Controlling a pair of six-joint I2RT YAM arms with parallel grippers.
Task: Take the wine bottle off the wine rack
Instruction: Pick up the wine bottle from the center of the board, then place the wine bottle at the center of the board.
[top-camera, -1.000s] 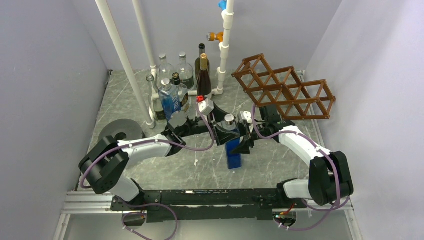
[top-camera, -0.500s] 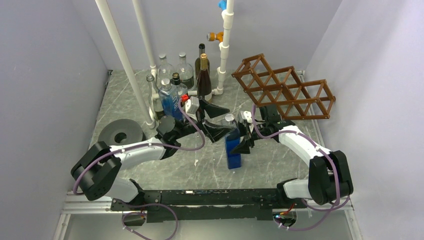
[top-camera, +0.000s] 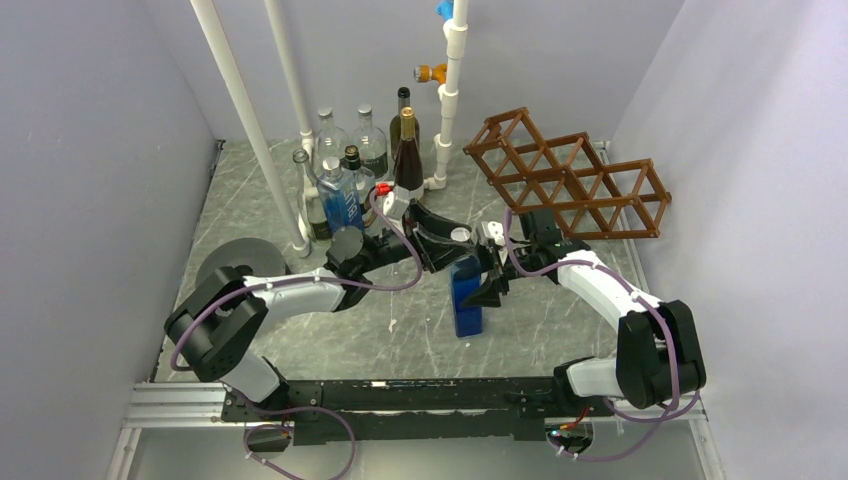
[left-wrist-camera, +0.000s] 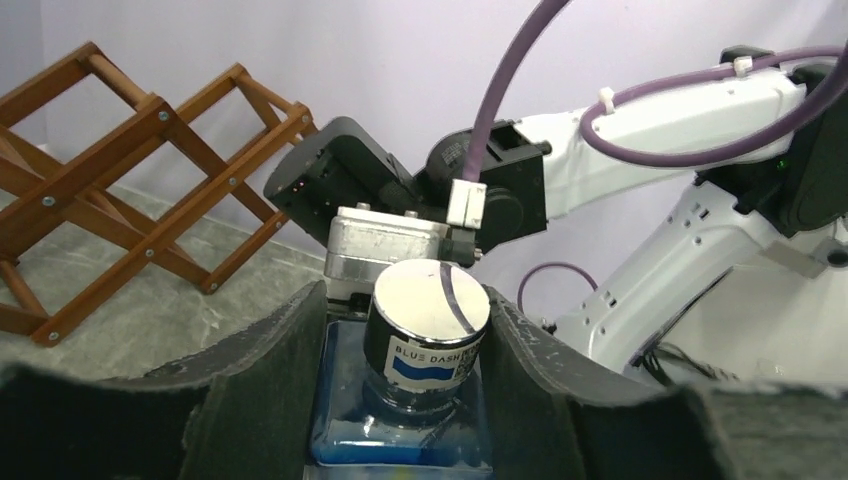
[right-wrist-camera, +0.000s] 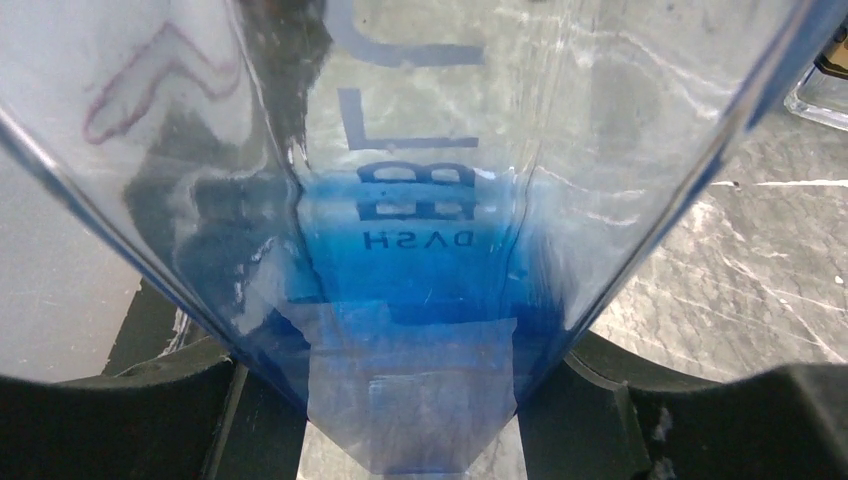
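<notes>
At the worktop's (top-camera: 400, 340) far right corner the wine rack (top-camera: 570, 185) is seen. The blue bottle (top-camera: 466, 305) is stood upright mid-worktop, well apart from it, its body pinched by the right pincer (right-wrist-camera: 410, 400) and its cap being closed on by the left pincer (left-wrist-camera: 405, 310).

I was running the rig in what looked like a robotics lab test cell. Plain lilac-grey walls (top-camera: 100, 150) boxed in a marble-patterned bench (top-camera: 400, 340) to both sides of the jaws and beyond them. Behind the jaws, the left arm (top-camera: 290, 295) and right arm (top-camera: 600, 285) sat on a metal rail (top-camera: 180, 405), with purple cables (top-camera: 400, 290) looping off them. Beyond the jaws stood bare white pipes (top-camera: 240, 110), a huddle of mixed bottles (top-camera: 345, 170) and, further right, a wooden wine rack (top-camera: 565, 185).
</notes>
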